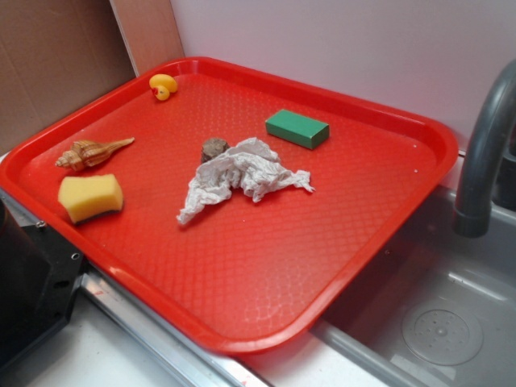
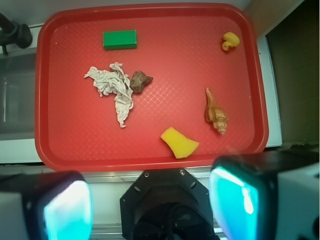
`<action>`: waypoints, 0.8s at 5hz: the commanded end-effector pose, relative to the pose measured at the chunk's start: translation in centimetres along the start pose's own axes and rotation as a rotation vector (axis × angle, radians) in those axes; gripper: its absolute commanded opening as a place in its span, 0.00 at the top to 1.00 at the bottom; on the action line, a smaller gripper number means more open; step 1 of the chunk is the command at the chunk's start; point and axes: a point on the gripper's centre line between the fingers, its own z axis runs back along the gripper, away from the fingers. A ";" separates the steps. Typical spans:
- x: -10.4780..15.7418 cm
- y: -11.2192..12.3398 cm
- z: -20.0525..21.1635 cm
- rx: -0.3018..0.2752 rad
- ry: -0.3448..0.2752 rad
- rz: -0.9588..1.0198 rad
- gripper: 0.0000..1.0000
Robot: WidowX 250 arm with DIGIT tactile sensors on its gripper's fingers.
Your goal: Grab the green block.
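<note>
A red tray (image 1: 407, 201) is seen holding a green block (image 1: 297, 129), a crumpled paper towel (image 1: 242, 173) touching a small brown rock (image 1: 214, 148), a yellow sponge (image 1: 90, 197), a seashell (image 1: 90, 151) and a yellow rubber duck (image 1: 164, 85). The block is flat and rectangular, with a lighter top and darker sides, and lies near the tray's far edge. The gripper (image 2: 150, 205) is held wide apart above the tray's near rim, holding nothing.
</note>
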 end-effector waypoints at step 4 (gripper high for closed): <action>13.3 -1.5 -9.2 0.020 -0.018 -0.591 0.00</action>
